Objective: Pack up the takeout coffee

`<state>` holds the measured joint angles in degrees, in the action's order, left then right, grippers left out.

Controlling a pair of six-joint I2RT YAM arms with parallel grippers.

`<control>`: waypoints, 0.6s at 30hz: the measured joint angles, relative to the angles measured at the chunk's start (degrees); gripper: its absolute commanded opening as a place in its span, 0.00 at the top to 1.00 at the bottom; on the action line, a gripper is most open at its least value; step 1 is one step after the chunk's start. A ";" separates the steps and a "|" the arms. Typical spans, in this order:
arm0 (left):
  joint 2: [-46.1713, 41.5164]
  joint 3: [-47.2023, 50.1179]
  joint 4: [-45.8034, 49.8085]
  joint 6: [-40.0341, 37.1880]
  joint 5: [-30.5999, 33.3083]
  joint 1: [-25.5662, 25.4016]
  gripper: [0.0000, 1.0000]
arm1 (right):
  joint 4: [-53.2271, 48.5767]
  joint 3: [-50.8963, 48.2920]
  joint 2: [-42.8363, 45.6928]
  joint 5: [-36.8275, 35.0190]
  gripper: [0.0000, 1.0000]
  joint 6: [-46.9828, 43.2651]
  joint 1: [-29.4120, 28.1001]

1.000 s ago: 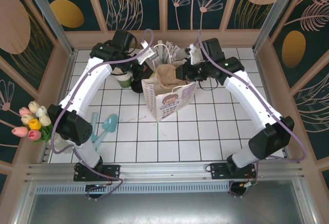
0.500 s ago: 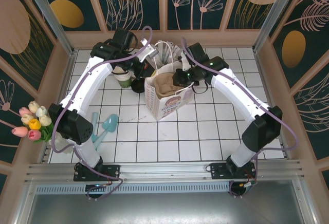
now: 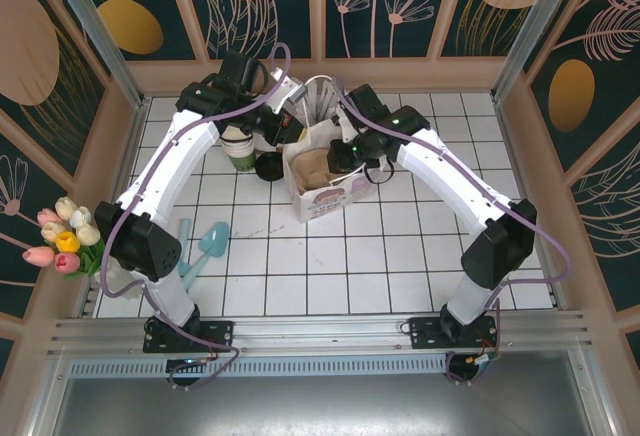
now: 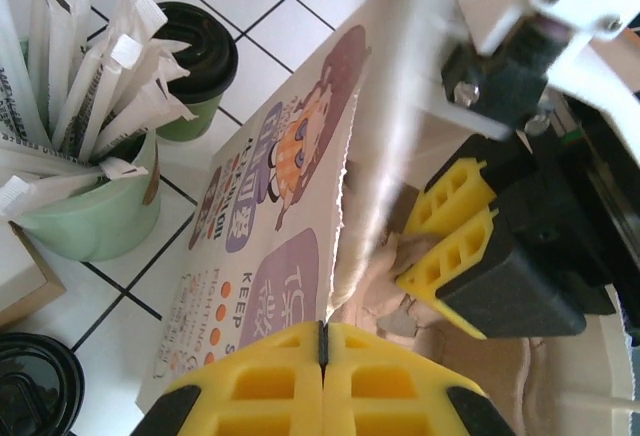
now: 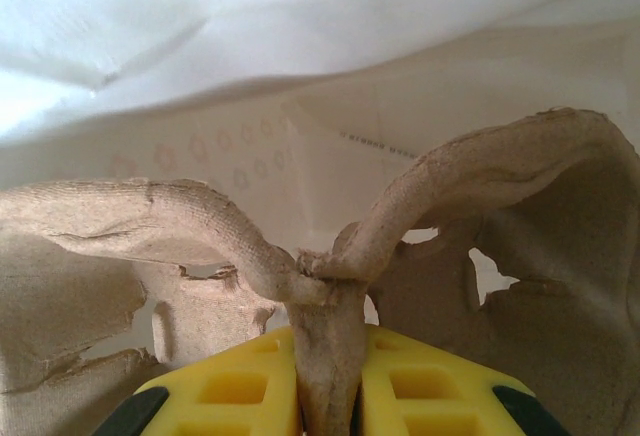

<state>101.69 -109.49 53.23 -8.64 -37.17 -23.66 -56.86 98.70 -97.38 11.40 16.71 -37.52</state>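
Observation:
A takeout coffee [image 4: 195, 51], dark green with a black lid, stands on the tiles beside the white printed paper bag [image 4: 280, 206]. In the top view a black lid [image 3: 270, 166] sits just left of the bag [image 3: 330, 196]. My left gripper [image 4: 322, 341] is shut on the bag's top edge, at the bag's far left corner [image 3: 297, 139]. My right gripper [image 5: 328, 396] is part open around the centre ridge of a brown pulp cup carrier [image 5: 440, 186] and is down inside the bag's mouth [image 3: 343, 161]. Its yellow fingers [image 4: 450, 246] show in the left wrist view.
A pale green cup of white wrapped sticks [image 4: 90, 206] stands close to the bag's far side. A stack of lidless cups [image 3: 238, 146] is left of it. Another black lid [image 4: 25, 396] sits at the corner. Tulips [image 3: 60, 236] and a teal scoop [image 3: 205, 246] lie front left.
My right gripper has moved left and lowered the pulp carrier into the bag. The bag has barely moved. My left gripper has kept hold of the bag's edge.

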 measured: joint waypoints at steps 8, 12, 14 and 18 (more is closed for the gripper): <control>-2.62 5.09 -6.88 1.92 -2.01 0.00 0.89 | -3.89 1.57 -2.69 -0.02 0.82 -1.16 0.00; -4.24 6.38 -8.28 1.60 -4.07 0.00 0.81 | -5.35 3.10 -4.02 0.00 0.82 -1.36 0.00; -5.35 7.06 -8.55 0.90 -5.05 0.00 0.68 | -5.99 4.07 -4.83 -0.02 0.82 -1.36 0.02; -11.34 13.55 -10.36 -1.36 -5.88 0.00 0.26 | -7.67 6.29 -6.73 -0.02 0.83 -1.36 0.00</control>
<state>90.35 -95.94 42.87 -10.00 -43.05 -23.66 -64.53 104.99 -104.12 11.38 15.35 -37.52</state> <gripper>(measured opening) 0.585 0.174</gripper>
